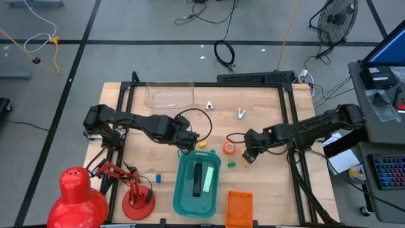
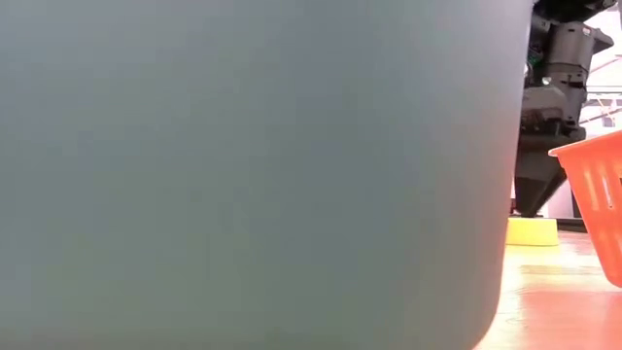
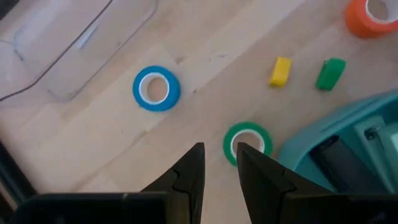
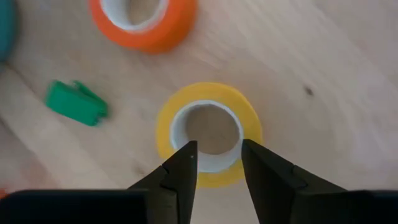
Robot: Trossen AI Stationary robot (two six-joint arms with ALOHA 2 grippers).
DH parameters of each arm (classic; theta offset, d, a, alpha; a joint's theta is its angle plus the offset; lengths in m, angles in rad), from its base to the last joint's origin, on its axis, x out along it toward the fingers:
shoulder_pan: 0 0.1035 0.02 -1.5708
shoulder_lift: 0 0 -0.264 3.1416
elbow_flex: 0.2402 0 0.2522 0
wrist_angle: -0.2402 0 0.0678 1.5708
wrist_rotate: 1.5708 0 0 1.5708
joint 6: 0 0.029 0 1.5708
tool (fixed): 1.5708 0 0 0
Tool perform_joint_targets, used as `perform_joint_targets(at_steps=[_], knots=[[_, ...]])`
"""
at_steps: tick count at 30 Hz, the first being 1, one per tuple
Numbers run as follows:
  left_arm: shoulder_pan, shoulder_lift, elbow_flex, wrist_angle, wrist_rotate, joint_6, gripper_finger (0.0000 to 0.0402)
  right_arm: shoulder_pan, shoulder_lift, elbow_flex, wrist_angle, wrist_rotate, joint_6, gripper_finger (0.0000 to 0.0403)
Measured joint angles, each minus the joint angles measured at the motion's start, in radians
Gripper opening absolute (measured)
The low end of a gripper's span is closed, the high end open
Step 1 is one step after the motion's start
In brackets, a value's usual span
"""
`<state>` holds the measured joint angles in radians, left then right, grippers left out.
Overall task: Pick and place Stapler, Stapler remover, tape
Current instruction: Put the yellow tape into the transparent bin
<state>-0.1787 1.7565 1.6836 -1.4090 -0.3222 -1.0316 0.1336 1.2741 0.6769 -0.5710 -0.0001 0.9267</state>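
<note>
My right gripper (image 4: 217, 149) is open and points down over the yellow tape roll (image 4: 208, 127), which lies flat on the table; in the low view its fingers reach the roll's (image 2: 532, 230) top. The orange roll (image 1: 229, 147) lies just to its left. My left gripper (image 3: 219, 152) is slightly open above the table, one fingertip over the rim of the green roll (image 3: 247, 142). The blue roll (image 3: 156, 88) lies flat farther off. A dark stapler (image 1: 204, 179) lies inside the teal bin (image 1: 183, 190). A small pale tool (image 1: 241, 114) lies near the far edge. My right gripper comes at the yellow roll from above, one fingertip (image 4: 186, 152) over the hole's edge and the other over the ring's wall (image 4: 252, 134). I cannot tell whether the fingers touch it. My left gripper touches nothing that I can see.
A yellow block (image 3: 280, 71) and a green block (image 3: 330, 73) lie between the grippers, and a blue block (image 1: 158, 178) sits left of the bin. An orange basket (image 1: 239, 209) stands at the near edge, a clear tray (image 1: 169, 94) at the far edge, a red lamp (image 1: 136, 193) near left.
</note>
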Motion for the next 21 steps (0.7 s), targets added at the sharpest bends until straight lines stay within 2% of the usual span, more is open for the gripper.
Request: perform_joint_targets(at_steps=[6,21], knots=[[-0.016,0.0,0.0,0.001,-0.002,-0.002,0.0097,0.011,0.054,-0.001,0.007,0.005,-0.001,0.0123],[-0.02,0.0,0.0,0.004,-0.02,0.042,0.0097,0.013,0.057,-0.002,-0.012,0.038,0.003,0.0105]])
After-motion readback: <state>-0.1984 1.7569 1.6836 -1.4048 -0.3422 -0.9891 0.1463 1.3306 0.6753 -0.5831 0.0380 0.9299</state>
